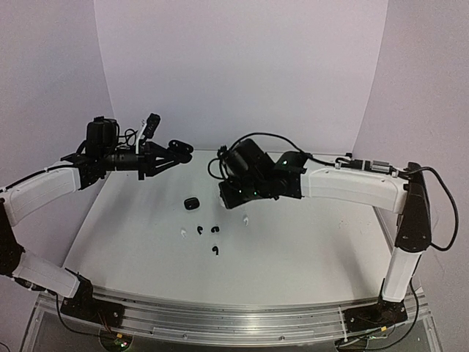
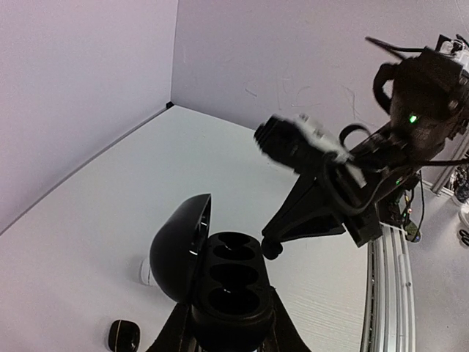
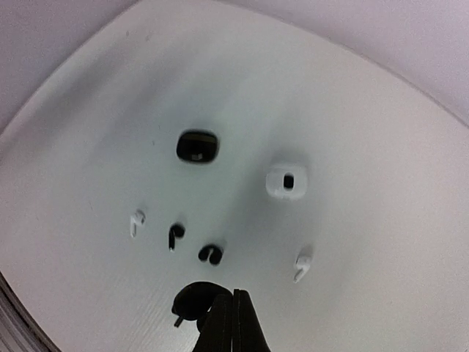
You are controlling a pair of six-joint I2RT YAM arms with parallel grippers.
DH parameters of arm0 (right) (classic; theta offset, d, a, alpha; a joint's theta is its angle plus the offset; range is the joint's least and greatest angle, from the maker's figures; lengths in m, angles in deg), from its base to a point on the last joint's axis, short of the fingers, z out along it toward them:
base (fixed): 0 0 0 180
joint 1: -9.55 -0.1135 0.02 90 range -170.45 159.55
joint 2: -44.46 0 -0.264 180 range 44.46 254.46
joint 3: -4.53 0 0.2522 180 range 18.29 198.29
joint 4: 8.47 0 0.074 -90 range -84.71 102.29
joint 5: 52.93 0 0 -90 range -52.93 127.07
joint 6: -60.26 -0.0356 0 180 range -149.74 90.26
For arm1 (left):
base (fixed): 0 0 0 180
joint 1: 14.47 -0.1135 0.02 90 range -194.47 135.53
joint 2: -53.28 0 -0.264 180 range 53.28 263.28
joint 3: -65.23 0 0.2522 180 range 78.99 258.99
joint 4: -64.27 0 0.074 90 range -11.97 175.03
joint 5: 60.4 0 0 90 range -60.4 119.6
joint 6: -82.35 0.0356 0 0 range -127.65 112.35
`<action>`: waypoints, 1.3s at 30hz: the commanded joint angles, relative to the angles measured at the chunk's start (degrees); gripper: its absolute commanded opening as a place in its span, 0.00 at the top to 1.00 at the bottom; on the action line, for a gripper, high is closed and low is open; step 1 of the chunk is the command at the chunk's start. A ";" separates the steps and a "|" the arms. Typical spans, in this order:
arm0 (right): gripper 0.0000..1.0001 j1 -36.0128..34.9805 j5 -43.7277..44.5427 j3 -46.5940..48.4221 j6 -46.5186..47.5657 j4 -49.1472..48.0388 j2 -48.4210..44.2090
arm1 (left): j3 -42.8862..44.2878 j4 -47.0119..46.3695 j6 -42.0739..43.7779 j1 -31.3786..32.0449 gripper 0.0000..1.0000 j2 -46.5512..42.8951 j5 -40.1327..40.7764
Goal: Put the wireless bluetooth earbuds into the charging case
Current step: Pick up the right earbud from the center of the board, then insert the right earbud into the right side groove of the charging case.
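black earbuds | white earbuds | black case | white case | white table | pale lilac walls

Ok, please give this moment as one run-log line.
left tool: shut on open black case | right tool: shut on black earbud | earbud not inserted

The open charging case is glossy black plastic, its lid catching highlights. The black earbuds shine the same way. The white earbuds and white case look like smooth plastic. The table is matt white with a faint grain. The arm shells are smooth white plastic, and the front rail is brushed metal.
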 commanded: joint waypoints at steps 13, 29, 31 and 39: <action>1.00 -3.80 1.75 10.70 30.42 -35.55 -3.48 | -6.38 -25.76 -8.17 -0.25 1.00 -5.00 0.22; 1.00 -4.28 1.15 13.29 40.70 -38.33 1.66 | -4.40 -26.32 -9.15 -0.20 1.00 -3.59 -2.69; 1.00 -4.24 1.51 13.04 41.48 -38.33 1.91 | -4.05 -25.84 -9.37 -0.21 1.00 -3.45 -2.55; 1.00 -4.35 2.32 11.87 41.43 -38.24 2.01 | -1.95 -24.11 -11.70 -0.21 1.00 -2.49 -1.64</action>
